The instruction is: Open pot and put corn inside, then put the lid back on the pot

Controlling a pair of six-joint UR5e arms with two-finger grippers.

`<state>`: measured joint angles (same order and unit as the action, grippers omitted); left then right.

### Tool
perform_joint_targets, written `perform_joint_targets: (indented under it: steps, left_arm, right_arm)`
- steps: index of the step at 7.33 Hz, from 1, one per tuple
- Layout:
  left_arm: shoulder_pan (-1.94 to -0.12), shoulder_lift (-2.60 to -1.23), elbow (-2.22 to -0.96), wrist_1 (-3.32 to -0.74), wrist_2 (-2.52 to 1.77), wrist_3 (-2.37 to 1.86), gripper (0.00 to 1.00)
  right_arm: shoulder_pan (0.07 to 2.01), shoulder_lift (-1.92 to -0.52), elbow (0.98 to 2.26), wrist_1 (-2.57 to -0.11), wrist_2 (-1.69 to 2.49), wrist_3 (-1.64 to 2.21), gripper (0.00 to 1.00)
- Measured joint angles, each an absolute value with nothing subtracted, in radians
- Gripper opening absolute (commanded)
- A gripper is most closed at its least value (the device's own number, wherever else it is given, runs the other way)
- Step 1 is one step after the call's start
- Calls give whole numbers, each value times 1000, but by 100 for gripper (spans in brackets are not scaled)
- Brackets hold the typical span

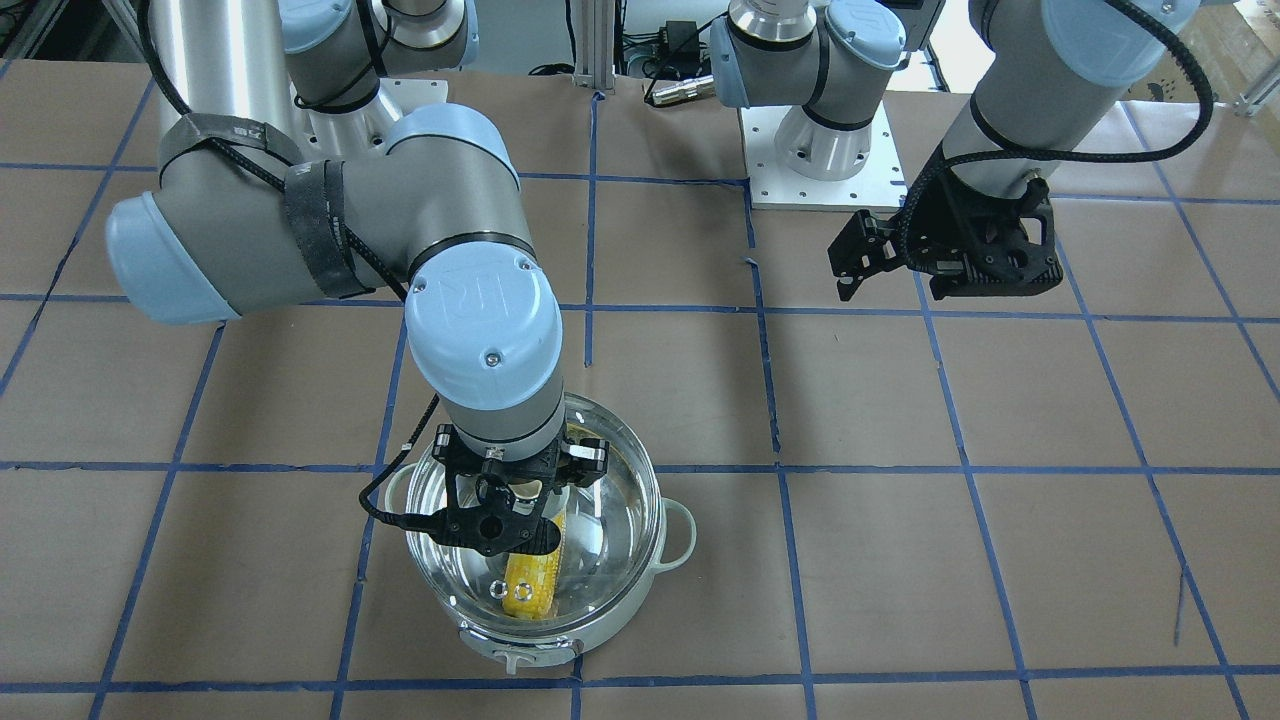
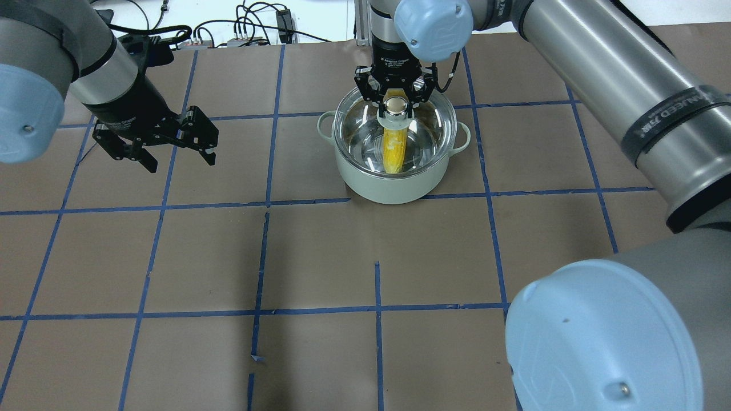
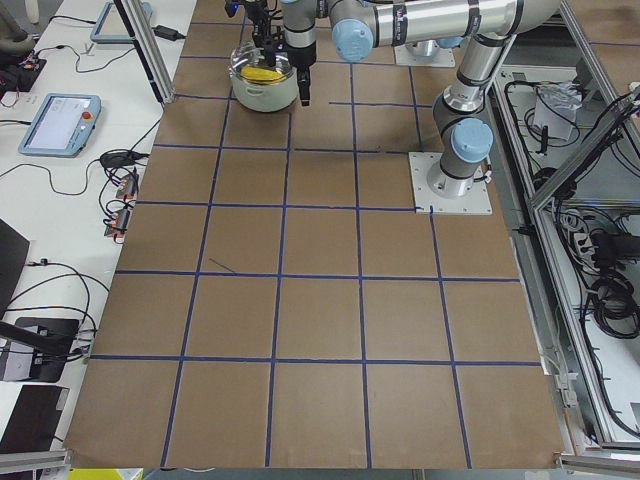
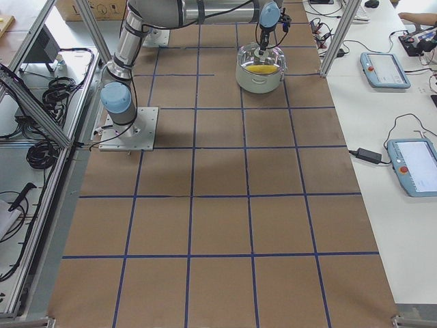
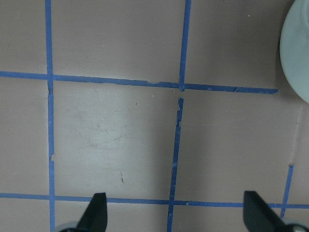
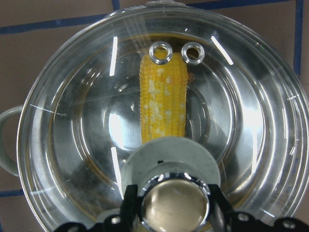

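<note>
left gripper (image 2: 180, 161): fingers spread, holding nothing, well left of the pot (image 2: 388, 185) | corn (image 2: 394, 149): lying inside the pot | lid (image 2: 435, 123): seated on the pot's rim | right gripper (image 2: 395, 104): clamped on the lid's knob (image 6: 175, 205), above the pot's centre

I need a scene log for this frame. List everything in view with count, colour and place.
pot: one, pale mint green outside, steel inside, on the table's far half from the robot.
lid: one, clear glass, seated on the pot.
corn: one, yellow, lying inside the pot under the lid.
table: one, brown paper with a blue tape grid.
tablets: two, blue-framed, on the white bench beside the table.
left gripper: one, black, open, above bare table, apart from the pot.
right gripper: one, black, shut on the lid at its centre.
</note>
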<state>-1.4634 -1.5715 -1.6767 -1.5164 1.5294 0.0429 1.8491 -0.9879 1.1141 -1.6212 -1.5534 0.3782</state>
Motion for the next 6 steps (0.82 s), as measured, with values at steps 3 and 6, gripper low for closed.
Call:
perform_joint_targets:
  steps: [3, 6]
  left_arm:
    - [-1463, -1571, -1676, -1516, 1529, 43, 100]
    - [-1463, -1571, -1675, -1514, 1531, 45, 100]
  right_arm:
    - [1849, -987, 1114, -1619, -1551, 379, 32]
    - [1854, -988, 1114, -1624, -1549, 386, 32]
